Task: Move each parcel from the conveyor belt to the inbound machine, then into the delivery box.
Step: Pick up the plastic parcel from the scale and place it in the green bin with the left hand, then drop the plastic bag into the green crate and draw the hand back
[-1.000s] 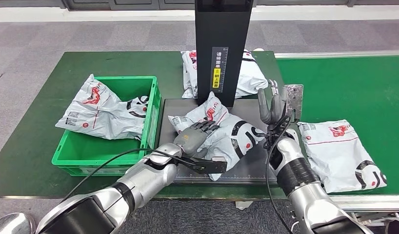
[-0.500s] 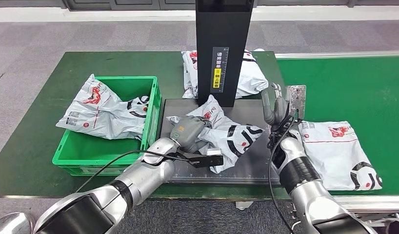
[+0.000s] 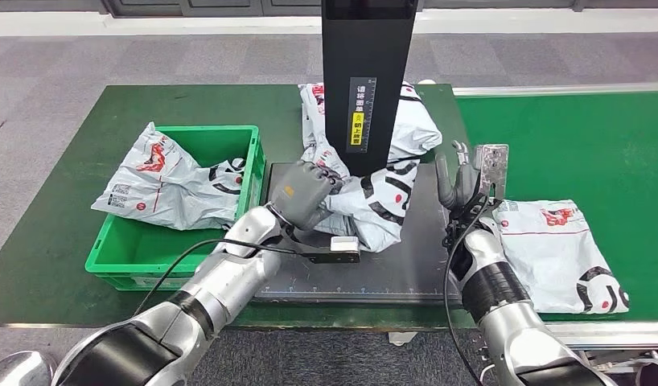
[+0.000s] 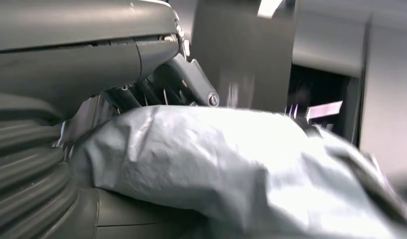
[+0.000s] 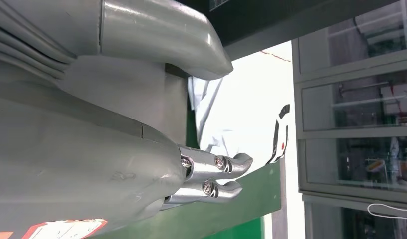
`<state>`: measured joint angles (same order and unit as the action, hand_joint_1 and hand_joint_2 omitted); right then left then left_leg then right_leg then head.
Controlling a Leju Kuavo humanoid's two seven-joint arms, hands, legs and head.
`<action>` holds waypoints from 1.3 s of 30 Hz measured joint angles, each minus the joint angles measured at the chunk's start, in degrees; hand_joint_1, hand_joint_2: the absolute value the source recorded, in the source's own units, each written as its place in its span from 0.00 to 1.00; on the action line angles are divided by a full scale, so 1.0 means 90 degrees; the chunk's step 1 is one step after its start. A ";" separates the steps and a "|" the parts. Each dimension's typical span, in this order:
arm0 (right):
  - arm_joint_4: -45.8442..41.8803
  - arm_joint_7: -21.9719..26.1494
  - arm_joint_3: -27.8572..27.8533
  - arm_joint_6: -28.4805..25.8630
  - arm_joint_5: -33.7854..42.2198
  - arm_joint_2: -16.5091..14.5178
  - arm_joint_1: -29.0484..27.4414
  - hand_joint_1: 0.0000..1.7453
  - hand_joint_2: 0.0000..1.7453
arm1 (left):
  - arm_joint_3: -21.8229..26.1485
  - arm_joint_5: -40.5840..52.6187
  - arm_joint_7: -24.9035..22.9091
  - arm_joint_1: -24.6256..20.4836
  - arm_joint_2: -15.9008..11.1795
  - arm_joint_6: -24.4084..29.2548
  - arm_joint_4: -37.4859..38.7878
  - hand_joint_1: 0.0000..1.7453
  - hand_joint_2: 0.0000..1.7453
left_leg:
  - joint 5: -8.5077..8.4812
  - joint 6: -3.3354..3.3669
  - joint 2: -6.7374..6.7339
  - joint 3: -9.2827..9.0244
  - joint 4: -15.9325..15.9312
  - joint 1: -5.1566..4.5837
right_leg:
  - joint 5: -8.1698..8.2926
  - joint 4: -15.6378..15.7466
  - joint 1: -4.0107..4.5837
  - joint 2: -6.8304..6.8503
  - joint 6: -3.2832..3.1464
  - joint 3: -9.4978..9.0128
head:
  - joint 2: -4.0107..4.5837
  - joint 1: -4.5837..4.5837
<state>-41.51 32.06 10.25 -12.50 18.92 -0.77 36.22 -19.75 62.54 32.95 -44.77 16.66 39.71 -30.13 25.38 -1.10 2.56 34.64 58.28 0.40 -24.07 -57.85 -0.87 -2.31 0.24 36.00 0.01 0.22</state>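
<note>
Four parcels show in the head view. The left hand (image 3: 303, 195) grips one grey-and-white parcel (image 3: 372, 205) by its near edge, its fingers (image 3: 319, 178) curled into the crumpled plastic, and holds it partly raised over the dark platform (image 3: 406, 265) of the inbound machine, right at the foot of the black scanner column (image 3: 368, 80). In the left wrist view the same parcel (image 4: 231, 174) bulges between the thumb and the darker fingers (image 4: 191, 79), pressed against the palm.

The right hand (image 3: 458, 178) stands upright at the platform's far-right edge, its fingers (image 3: 443, 181) apart and holding nothing, just clear of the gripped parcel. Beside that hand, on the side away from the machine, a flat parcel (image 3: 561, 253) lies on the green conveyor belt (image 3: 599, 145). Beyond the left fingers, behind the column, another parcel (image 3: 410, 121) rests on the green counter (image 3: 189, 104); the right wrist view shows it (image 5: 241, 114) past the right fingertips (image 5: 236, 164).

On the other side of the left hand sits the green delivery box (image 3: 133, 257), with a fourth parcel (image 3: 169, 189) draped over its rim, partly inside.
</note>
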 joint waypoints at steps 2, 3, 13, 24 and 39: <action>-0.0067 0.0004 -0.0007 0.0021 0.0040 0.0024 -0.0104 0.00 0.00 | 0.0868 0.0610 0.0245 0.0081 0.0005 0.0007 -0.0505 1.00 1.00 | 0.0001 0.0000 -0.0010 0.0001 0.0000 0.0000 | 0.0000 0.0000 0.0000 -0.0010 0.0000 0.0004 | 0.0001 0.0000; -0.0101 0.0005 -0.0009 0.0028 0.0072 0.0039 -0.0154 0.00 0.00 | 0.1271 0.0832 0.0334 0.0122 0.0004 0.0007 -0.0771 1.00 1.00 | 0.0001 -0.0001 -0.0014 0.0001 -0.0001 0.0000 | 0.0000 0.0000 0.0001 -0.0013 0.0000 0.0006 | 0.0000 0.0000; -0.0376 -0.0004 -0.0036 0.0064 0.0241 0.0143 -0.0448 0.00 0.00 | 0.3991 0.1636 0.0702 0.0410 -0.0121 0.0022 -0.2560 1.00 1.00 | 0.0000 -0.0003 -0.0015 0.0008 -0.0004 0.0008 | 0.0000 -0.0002 0.0008 -0.0019 -0.0001 0.0013 | 0.0001 0.0002; -0.0758 -0.0180 -0.0036 0.0011 0.0378 0.0415 -0.0909 0.00 0.00 | 0.4594 0.2451 -0.2107 0.1231 -0.0959 0.0022 -0.3515 1.00 1.00 | 0.0008 0.0001 -0.0018 0.0011 -0.0004 0.0006 | -0.0003 0.0000 0.0005 -0.0019 -0.0001 0.0023 | 0.0001 0.0002; -0.1367 -0.0559 -0.0036 0.0142 0.0396 0.0648 -0.1285 0.00 0.00 | 0.2778 0.1070 -0.2207 0.0864 -0.1998 -0.0534 -0.0674 0.00 1.00 | 0.0004 0.0002 -0.0018 0.0009 0.0000 0.0001 | 0.0001 0.0000 0.0000 -0.0018 0.0001 0.0016 | 0.0000 0.0002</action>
<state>-53.81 27.03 9.92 -11.23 22.49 5.06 24.65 5.25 72.17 13.08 -36.99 -1.32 34.91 -36.20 25.41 -1.09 2.40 34.72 58.28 0.41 -24.07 -57.85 -0.87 -2.47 0.25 36.14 0.01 0.24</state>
